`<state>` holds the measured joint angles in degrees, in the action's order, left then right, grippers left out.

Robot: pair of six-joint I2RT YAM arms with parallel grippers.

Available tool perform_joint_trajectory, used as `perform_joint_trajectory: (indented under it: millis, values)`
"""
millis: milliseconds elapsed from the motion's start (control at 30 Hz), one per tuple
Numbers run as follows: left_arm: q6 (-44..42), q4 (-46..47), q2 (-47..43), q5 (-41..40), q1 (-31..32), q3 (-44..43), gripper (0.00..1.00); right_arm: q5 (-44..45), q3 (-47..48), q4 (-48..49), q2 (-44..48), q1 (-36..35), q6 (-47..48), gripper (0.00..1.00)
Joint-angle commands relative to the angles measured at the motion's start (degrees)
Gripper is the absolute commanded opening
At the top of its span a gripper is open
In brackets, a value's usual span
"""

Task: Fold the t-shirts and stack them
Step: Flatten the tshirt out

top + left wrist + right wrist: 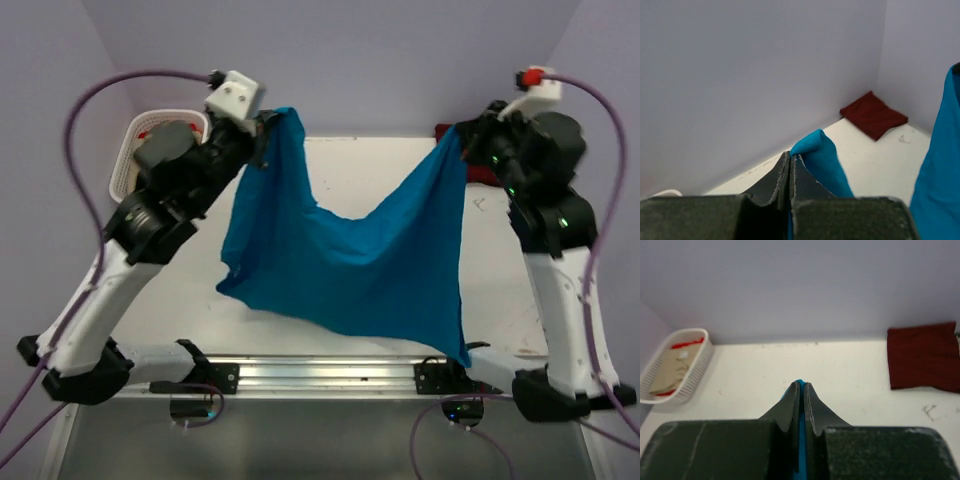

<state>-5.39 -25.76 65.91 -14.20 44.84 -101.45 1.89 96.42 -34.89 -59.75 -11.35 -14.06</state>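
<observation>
left claw (790, 162): jaws pressed together at the bottom centre of the left wrist frame, pinching a corner of the teal shirt (350, 265); a teal tip pokes out just right of the fingertips.
right claw (801, 386): jaws almost closed at the bottom centre of the right wrist frame, with a thin strip of teal cloth clamped between them.
teal shirt: held up in the air between the two claws, filling the middle of the top frame; its top edge sags in a v between the grips and its lowest corner hangs toward the lower right, over the near rail. whether it touches the bench cannot be told.
maroon shirt (922, 357): folded flat on the bench in the far corner, at the right edge of the right wrist frame; in the top frame it is mostly hidden behind the right arm.
basket (692, 372): white and slotted, at the left of the right wrist frame, against the wall; upper left in the top frame, partly behind the left arm.
beige shirt (669, 374): crumpled inside the basket.
red shirt (687, 342): inside the basket, showing at its far end and under the beige shirt.
bench (360, 170): white, scuffed, bare beneath the sag of the teal shirt.
</observation>
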Motion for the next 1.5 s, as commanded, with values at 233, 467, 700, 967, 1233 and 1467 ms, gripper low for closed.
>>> perform_joint_trajectory:
  millis: [233, 467, 700, 967, 1233, 1467]
  values:
    - [8.5, 0.2, 31.1, 19.6, -30.0, -16.6, 0.0, 2.0, 11.9, 1.3, -25.4, -0.2, -0.5, 0.0]
    - [9.5, 4.6, 16.7, 23.2, -31.4, -9.0, 0.0, -1.6, 8.5, 6.5, -14.4, -0.2, 2.1, 0.0]
    - [11.1, 4.2, -14.3, 37.0, -29.5, 7.6, 0.0, -11.5, -2.8, 4.0, 8.7, -0.3, 2.9, 0.0]
    - [20.8, 2.1, -28.6, 48.7, -26.6, 3.5, 0.0, -16.9, 4.2, -4.2, 21.2, -0.2, 1.7, 0.0]
    - [9.5, 1.1, -19.7, 19.6, -26.5, 13.2, 0.0, 5.0, -1.7, -5.7, 9.1, -0.2, -0.6, 0.0]
    - [11.0, 11.1, -9.8, 2.3, -26.6, 32.0, 0.0, 15.6, -19.9, 1.3, -1.5, -0.2, -4.6, 0.0]
